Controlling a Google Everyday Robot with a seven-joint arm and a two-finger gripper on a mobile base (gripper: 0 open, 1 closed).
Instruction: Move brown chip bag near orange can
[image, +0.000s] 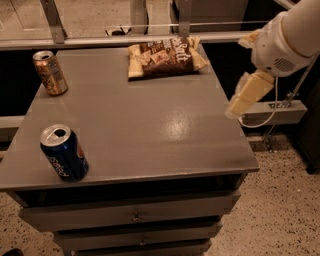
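At table rear, brown chip bag, orange can well left, gripper beyond right edge, state unclear

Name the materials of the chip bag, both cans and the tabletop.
Brown chip bag: crinkled, glossy film, plastic or foil. Orange can: metal, shiny copper sides, silver top. Blue can: metal, silver opened lid. Tabletop: smooth grey, glare spot; painted metal or laminate. The hand, pale plastic-looking, hangs beyond the table's right edge.

Two cans, one chip bag, apparently one pair of jaws at right.
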